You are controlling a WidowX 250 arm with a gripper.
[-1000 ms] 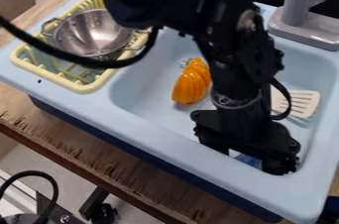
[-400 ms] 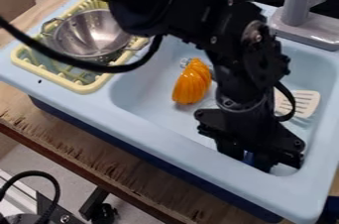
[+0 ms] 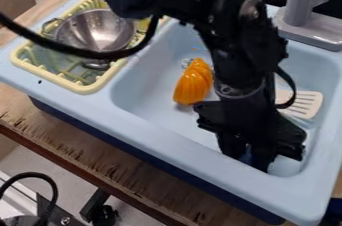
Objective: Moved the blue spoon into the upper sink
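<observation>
Low in the lower right part of the light blue sink (image 3: 150,97) is the gripper (image 3: 248,160), pointing down near the front wall. Its fingers are close together around a small patch of the blue spoon (image 3: 247,155). Most of the spoon is hidden by the fingers, so how it lies cannot be told.
An orange ridged toy (image 3: 194,82) lies in the sink left of the arm. A white slotted spatula (image 3: 304,104) rests at the right. A metal colander (image 3: 95,31) sits in the yellow rack (image 3: 80,88) at the left. The grey faucet (image 3: 298,2) stands behind.
The gripper's fingers have come together from a wide spread, closing around the blue spoon. The arm stayed almost in place. The colander has not moved in the rack.
</observation>
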